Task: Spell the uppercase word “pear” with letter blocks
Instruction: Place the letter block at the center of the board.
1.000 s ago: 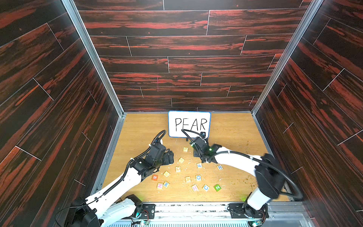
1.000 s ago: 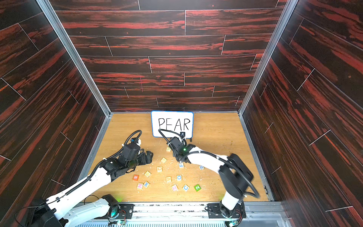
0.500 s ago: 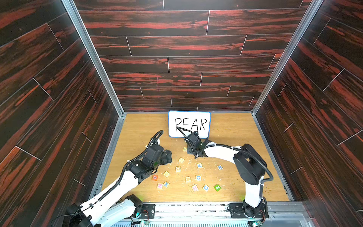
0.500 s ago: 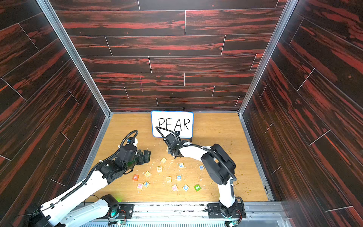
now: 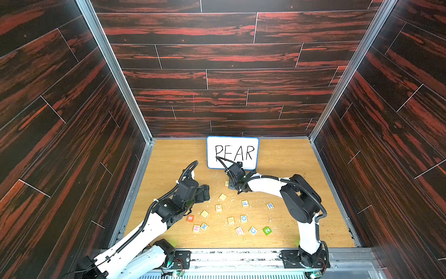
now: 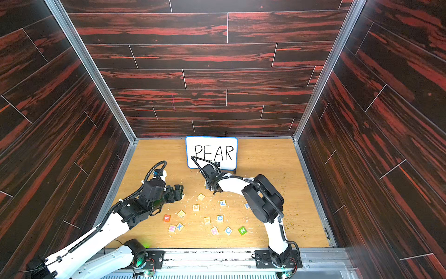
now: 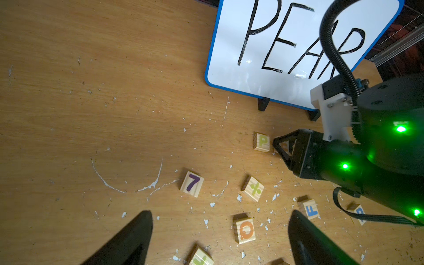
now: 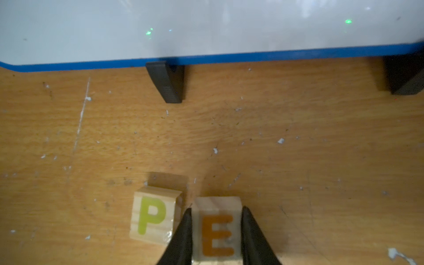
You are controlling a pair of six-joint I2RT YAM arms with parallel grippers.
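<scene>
We have brought the E block beside the P block, right claw clamped on it, left claw wide: two letters remain.

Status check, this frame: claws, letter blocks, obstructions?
Right claw shut on E block, beside P block. Left claw open, empty. A block, R block loose, unplaced. Nothing on table past E.

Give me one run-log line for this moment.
right hand: shut on E block, beside P block | left hand: open, empty | A block, R block: unplaced
</scene>
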